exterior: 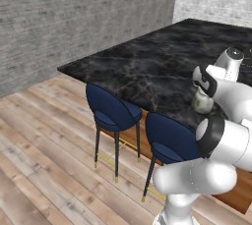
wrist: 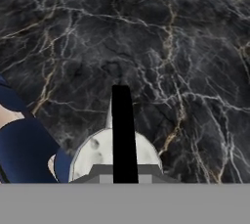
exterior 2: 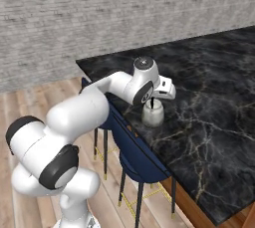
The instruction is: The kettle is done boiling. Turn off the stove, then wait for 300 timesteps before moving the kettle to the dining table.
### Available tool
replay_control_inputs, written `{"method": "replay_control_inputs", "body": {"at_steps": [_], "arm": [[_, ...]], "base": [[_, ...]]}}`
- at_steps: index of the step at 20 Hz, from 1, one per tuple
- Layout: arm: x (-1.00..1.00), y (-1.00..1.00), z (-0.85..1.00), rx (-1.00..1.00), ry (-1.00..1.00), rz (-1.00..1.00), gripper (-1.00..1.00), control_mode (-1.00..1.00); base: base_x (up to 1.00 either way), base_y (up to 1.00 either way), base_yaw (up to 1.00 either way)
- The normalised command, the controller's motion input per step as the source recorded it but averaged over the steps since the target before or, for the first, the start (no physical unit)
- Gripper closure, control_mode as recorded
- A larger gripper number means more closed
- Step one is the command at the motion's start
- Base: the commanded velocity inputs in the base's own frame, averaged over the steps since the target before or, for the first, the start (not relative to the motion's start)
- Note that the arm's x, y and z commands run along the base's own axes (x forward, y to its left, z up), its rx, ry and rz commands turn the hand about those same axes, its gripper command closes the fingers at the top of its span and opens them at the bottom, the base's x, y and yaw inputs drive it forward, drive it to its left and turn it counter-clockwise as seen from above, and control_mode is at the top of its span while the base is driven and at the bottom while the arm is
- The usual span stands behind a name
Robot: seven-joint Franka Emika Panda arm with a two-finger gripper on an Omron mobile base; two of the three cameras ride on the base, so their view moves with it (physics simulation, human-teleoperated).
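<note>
The small silvery-white kettle (exterior 2: pixel 153 115) is upright at the near edge of the black marble dining table (exterior 2: pixel 214 97), just above a stool. My gripper (exterior 2: pixel 151 103) comes down from above and is shut on the kettle's thin black handle. In the hand view the handle (wrist: pixel 122 125) runs straight up from between the fingers, with the pale kettle body (wrist: pixel 95 154) below it and the veined table (wrist: pixel 146 32) behind. From the left base view, the kettle (exterior: pixel 202 103) shows under my hand, in line with the table (exterior: pixel 142 67). I cannot tell whether the kettle touches the top. The stove is out of view.
Two blue stools (exterior: pixel 112 107) (exterior: pixel 170 139) stand along the table's near side on a wooden floor; one stool (exterior 2: pixel 135 158) is right below the kettle. A grey brick wall (exterior: pixel 74 17) runs behind the table. The slab stretches wide beyond the kettle.
</note>
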Motion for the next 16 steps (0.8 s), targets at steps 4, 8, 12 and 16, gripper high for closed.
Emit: {"method": "replay_control_inputs", "body": {"at_steps": [4,8,12,16], "arm": [[0.25,0.00,-0.09,0.00,0.00,0.00,1.00,-1.00],[0.29,0.00,-0.08,0.00,0.00,0.00,1.00,-1.00],[0.30,-0.01,-0.11,0.00,0.00,0.00,1.00,-1.00],[0.27,-0.03,-0.10,0.00,0.00,0.00,1.00,-1.00]], "base": [[0.00,0.00,0.00],[0.00,0.00,0.00],[0.00,0.00,0.00],[0.00,0.00,0.00]]}}
